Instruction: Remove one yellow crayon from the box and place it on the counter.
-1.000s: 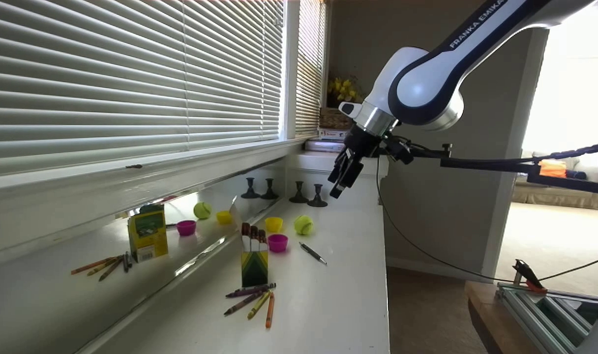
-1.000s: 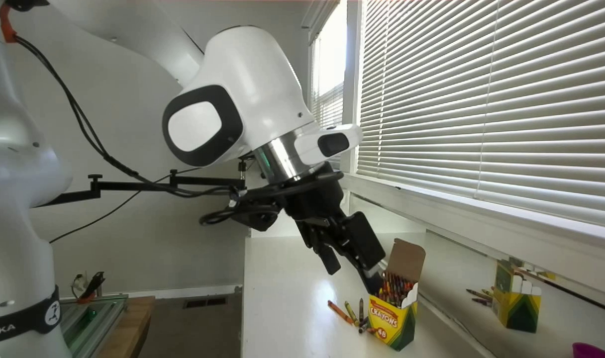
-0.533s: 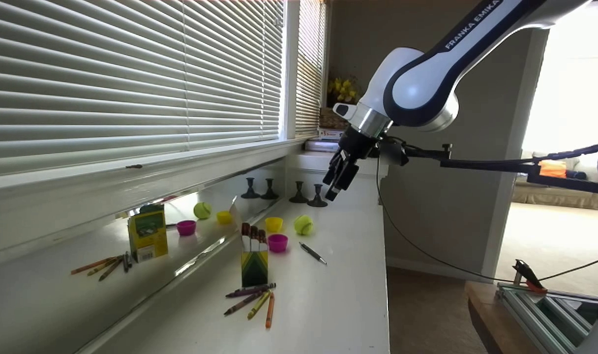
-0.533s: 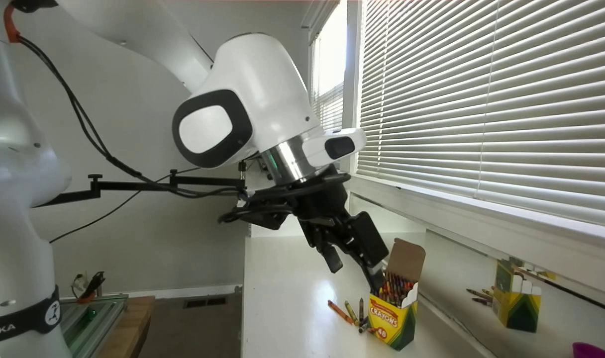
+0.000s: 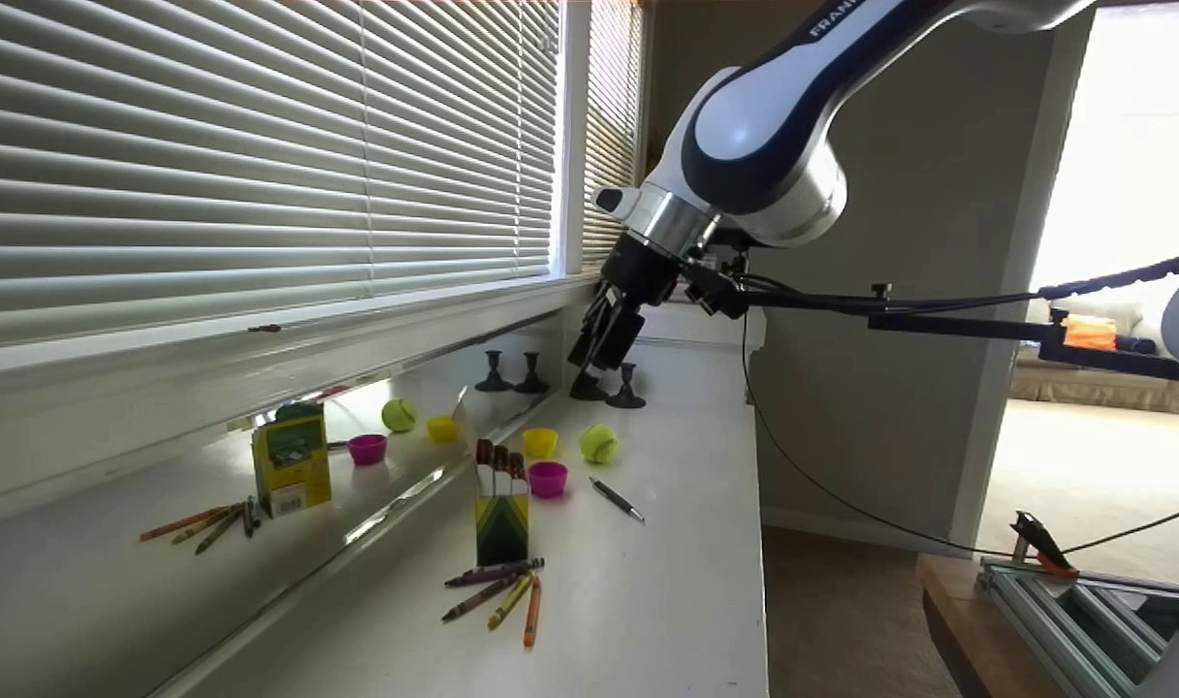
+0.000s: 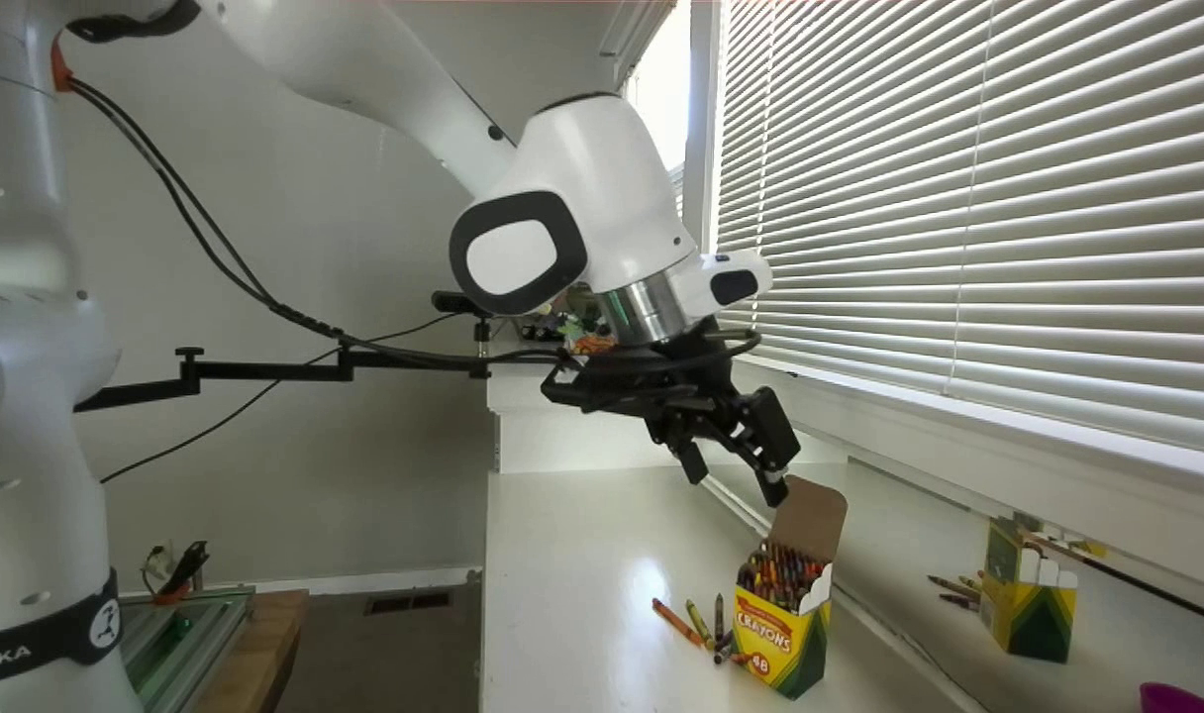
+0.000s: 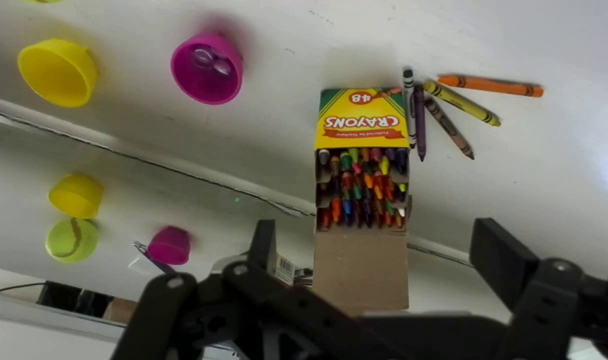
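Inside the box (image 7: 362, 111), a yellow crayon (image 7: 384, 165) (only tip visible).

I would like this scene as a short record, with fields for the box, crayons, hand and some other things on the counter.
Box: upright, open, on counter
Yellow crayon: in box, partly visible
Loose crayons: five, beside box, one yellow
Hand: open, holding nothing, apart from box
Others: pink cup, yellow cup, ball, pen, two candlesticks
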Controlling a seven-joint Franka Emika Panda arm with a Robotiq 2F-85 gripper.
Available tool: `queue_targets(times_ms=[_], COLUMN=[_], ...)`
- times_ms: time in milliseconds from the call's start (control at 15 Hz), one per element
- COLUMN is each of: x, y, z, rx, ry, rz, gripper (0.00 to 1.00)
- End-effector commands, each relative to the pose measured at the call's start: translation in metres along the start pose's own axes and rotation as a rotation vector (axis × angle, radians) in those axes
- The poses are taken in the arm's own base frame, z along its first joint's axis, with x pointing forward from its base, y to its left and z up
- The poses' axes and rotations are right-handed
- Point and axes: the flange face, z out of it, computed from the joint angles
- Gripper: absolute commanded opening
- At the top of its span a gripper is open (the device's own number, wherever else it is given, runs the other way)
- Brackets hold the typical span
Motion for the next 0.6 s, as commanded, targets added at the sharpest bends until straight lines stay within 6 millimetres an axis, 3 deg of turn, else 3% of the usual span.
queue_targets(times_ms=[0, 200, 533], x=[0.003, 0.006, 0.010], y=[0.003, 0.015, 0.003], z=[0.006, 0.021, 0.040], rx=[0.013, 0.012, 0.032], ry=[-0.007, -0.032, -0.049], rz=[0.011, 0.025, -0.023], gripper=[1.00, 1.00, 1.00])
